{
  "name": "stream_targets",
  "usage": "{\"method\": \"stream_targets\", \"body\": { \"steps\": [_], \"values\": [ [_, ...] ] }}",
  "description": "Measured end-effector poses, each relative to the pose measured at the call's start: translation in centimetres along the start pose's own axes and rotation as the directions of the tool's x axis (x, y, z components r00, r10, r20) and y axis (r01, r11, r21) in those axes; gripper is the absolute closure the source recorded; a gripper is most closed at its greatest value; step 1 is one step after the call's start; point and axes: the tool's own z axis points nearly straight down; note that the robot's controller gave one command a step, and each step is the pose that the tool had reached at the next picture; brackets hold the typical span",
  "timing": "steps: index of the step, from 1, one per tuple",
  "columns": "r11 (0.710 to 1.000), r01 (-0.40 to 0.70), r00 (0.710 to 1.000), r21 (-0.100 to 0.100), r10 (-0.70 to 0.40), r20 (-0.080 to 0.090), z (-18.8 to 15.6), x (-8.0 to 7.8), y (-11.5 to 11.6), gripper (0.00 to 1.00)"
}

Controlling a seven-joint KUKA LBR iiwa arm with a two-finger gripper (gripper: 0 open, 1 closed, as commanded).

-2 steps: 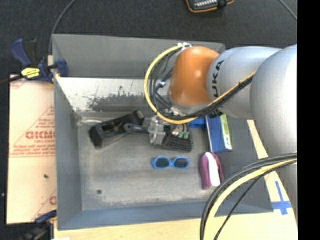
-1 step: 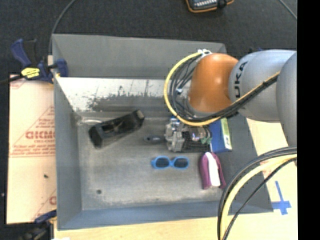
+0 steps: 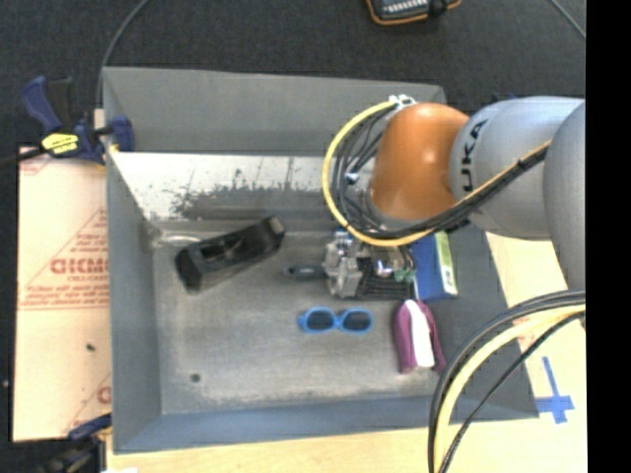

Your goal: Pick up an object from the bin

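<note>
So the grey metal bin (image 3: 237,363) takes up most of the shot, and the arm (image 3: 513,166) comes in from the right with its orange wrist cover (image 3: 414,161) hanging over the far-right part of the floor. The gripper (image 3: 340,269) is down low near the middle of the bin. Honestly I can't tell whether it's clenched or released, and I can't see anything in it.

Progress-wise, I'd say the pick isn't done yet. Everything looks like it's lying on the floor, so the grab and the lift are both left.

Count, biggest first:
- one black stapler-shaped tool (image 3: 227,252), left of the gripper, lying at a slant
- one flat blue pack with a green edge (image 3: 434,264), right of the gripper, partly under the arm
- one purple and white bottle (image 3: 414,335), near-right
- one small pair of blue glasses (image 3: 335,320), just on the near side of the gripper
- one thin dark bit (image 3: 301,272) poking out left of the gripper; can't make out what it is

The glasses are my guess for the target, but that's only a guess.
</note>
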Motion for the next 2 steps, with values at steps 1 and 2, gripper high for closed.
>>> {"method": "stream_targets", "body": {
  "steps": [1,2],
  "values": [
    [0.968,0.251,0.968,0.002,-0.251,0.003,3.4,1.1,4.2,1.0],
    [1.0,-0.001,1.0,0.001,0.001,0.007,3.4,-1.7,6.8,1.0]
  ]
}}
